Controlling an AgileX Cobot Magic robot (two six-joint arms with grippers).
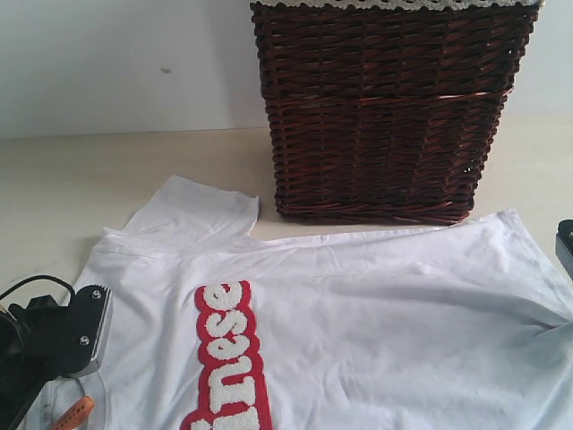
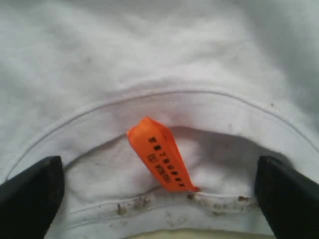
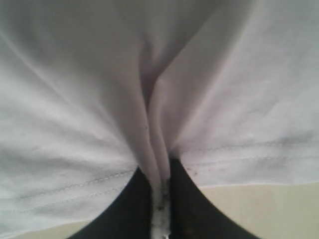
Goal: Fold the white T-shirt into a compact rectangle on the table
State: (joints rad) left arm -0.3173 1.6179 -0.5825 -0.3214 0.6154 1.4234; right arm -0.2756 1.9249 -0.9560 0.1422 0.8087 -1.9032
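At the hem (image 3: 239,152), right end effector (image 3: 160,199) tightly pinches the white T-shirt (image 3: 75,114).

A dark brown, box-shaped wicker basket (image 1: 385,116) with pale lace trim (image 1: 394,4) stands upright, well beyond the left gripper (image 2: 159,195), nearer the right gripper (image 3: 162,204). A white wall (image 1: 116,63) rises behind it.

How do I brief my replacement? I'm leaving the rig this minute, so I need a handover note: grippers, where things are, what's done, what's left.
Left gripper: open, jaws either side of the collar by the orange neck tag, nothing gripped.
Right gripper: shut on a pinched ridge of the hem.
The white T-shirt lies spread, print up, on the table, in front of the wicker basket.
Done: one edge gripped.
Left: grip the collar, then make every fold; none shows yet.
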